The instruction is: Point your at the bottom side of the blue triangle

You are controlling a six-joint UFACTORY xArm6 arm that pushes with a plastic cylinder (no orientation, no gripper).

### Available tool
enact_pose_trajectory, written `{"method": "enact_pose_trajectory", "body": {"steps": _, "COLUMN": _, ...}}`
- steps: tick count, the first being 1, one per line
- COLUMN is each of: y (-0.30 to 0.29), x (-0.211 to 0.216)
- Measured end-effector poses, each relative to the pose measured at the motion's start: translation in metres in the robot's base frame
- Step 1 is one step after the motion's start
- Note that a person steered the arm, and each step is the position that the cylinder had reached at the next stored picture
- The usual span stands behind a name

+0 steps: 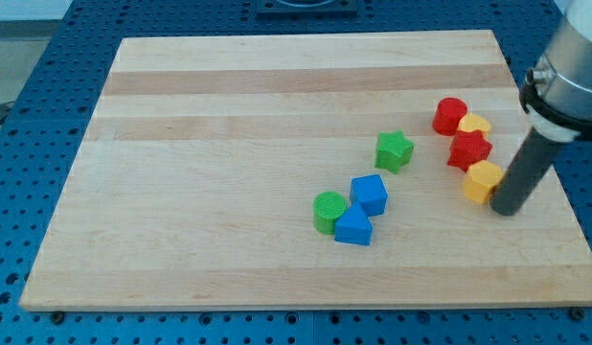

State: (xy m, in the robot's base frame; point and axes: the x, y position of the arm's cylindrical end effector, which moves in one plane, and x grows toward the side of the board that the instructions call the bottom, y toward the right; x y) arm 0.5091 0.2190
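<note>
The blue triangle (352, 227) lies on the wooden board (210, 153), right of centre toward the view's bottom. A green cylinder (328, 211) touches its left side and a blue cube (370, 194) sits just above it. My tip (505, 209) rests on the board far to the right of the triangle, right next to a yellow block (483, 181).
A green star (394, 150) lies above the blue cube. At the right, a red cylinder (450, 115), a yellow heart (474, 126) and a red star (468, 149) form a cluster above the yellow block. The board's right edge is close to my tip.
</note>
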Motion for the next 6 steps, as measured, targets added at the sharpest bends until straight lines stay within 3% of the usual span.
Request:
{"method": "enact_pose_trajectory", "body": {"steps": 1, "y": -0.002, "x": -0.025}}
{"method": "enact_pose_trajectory", "body": {"steps": 3, "y": -0.011, "x": -0.002}}
{"method": "enact_pose_trajectory", "body": {"steps": 5, "y": -0.105, "x": -0.001}}
{"method": "enact_pose_trajectory", "body": {"steps": 6, "y": -0.12, "x": 0.02}}
